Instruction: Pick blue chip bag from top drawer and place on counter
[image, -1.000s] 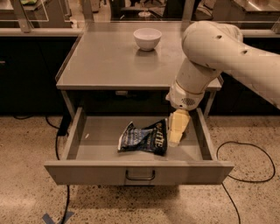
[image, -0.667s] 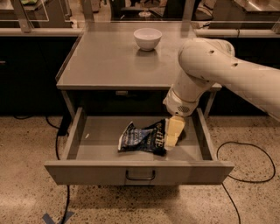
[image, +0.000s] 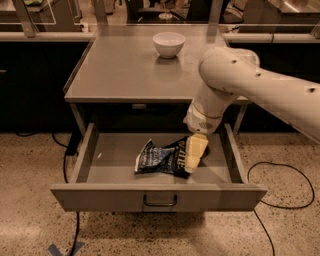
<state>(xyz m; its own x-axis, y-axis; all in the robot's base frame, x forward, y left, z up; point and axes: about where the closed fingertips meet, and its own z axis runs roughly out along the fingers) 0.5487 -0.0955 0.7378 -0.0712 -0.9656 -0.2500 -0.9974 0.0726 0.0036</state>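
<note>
The blue chip bag (image: 160, 159) lies crumpled on the floor of the open top drawer (image: 95, 197), near its middle. My gripper (image: 194, 154), cream-coloured, reaches down into the drawer from the white arm (image: 235, 80) and sits over the bag's right end, touching or just above it. The grey counter (image: 120, 70) is directly above the drawer. The arm hides the counter's front right corner and the back right part of the drawer.
A white bowl (image: 168, 44) stands at the back middle of the counter. The drawer's front panel has a dark bar handle (image: 160, 201). Black cables lie on the speckled floor at the right (image: 287, 167) and left (image: 66, 165). A pale ledge (image: 45, 36) runs behind.
My gripper has moved a little left and down inside the drawer, onto the bag's right end. The bag and bowl have not moved.
</note>
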